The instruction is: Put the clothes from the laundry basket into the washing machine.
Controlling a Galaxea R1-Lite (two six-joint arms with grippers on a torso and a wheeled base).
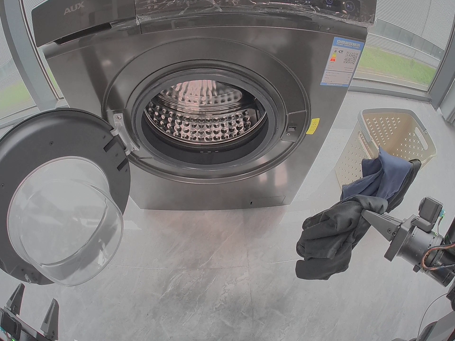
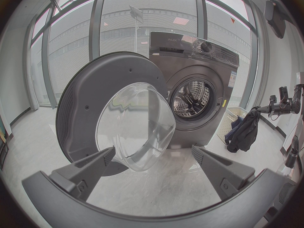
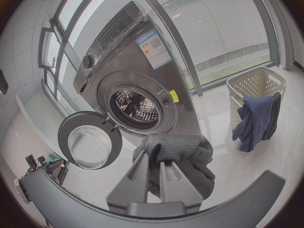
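Right end effector (image 1: 367,214) is clenched on a bunched dark grey garment (image 1: 332,237), holding it up off the floor (image 1: 204,271) at the robot's right side, so that the cloth hangs in loose folds below the fingers without touching the tiles. Low on the robot's left, the left end effector (image 1: 33,304) is released, its two fingers spread wide with nothing between them, just beside the lower edge of the open door (image 1: 57,138). That round door is swung fully out to the machine's left on its hinge, and its clear glass bowl (image 1: 61,219) bulges toward the robot. Past the pale grey tiles stands the washing machine (image 1: 213,48), a dark silver front-loader, its mouth uncovered and the shiny studded drum (image 1: 204,114) showing no clothes inside. A white-and-blue label (image 1: 342,61) sits at the upper right of its front, and a small yellow sticker (image 1: 312,126) beside the door opening. To the machine's right, a little beyond the held garment, the beige laundry basket (image 1: 403,119) stands upright on the floor. A blue garment (image 1: 386,174) is draped over its near rim and hangs down the outside, with a black garment (image 1: 411,176) touching it alongside. Behind everything run tall windows (image 1: 407,48).
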